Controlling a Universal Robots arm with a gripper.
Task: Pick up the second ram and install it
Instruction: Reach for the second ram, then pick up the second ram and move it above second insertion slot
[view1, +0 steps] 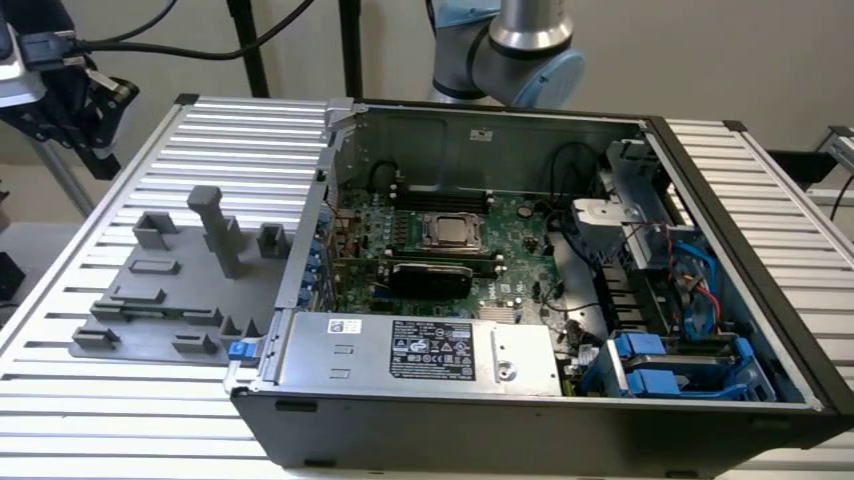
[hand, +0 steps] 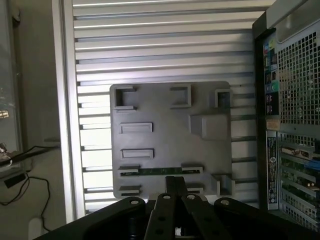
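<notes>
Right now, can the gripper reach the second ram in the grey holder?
Probably yes: the second ram sits uncovered in the grey holder, though the gripper, jaws shut, is still well away from it.

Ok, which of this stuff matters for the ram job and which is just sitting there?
For the job: second ram, seated in the grey holder tray; gripper, shut, still well away from it; motherboard in the open case.
Just there: power supply; blue drive cage; slatted table.
</notes>
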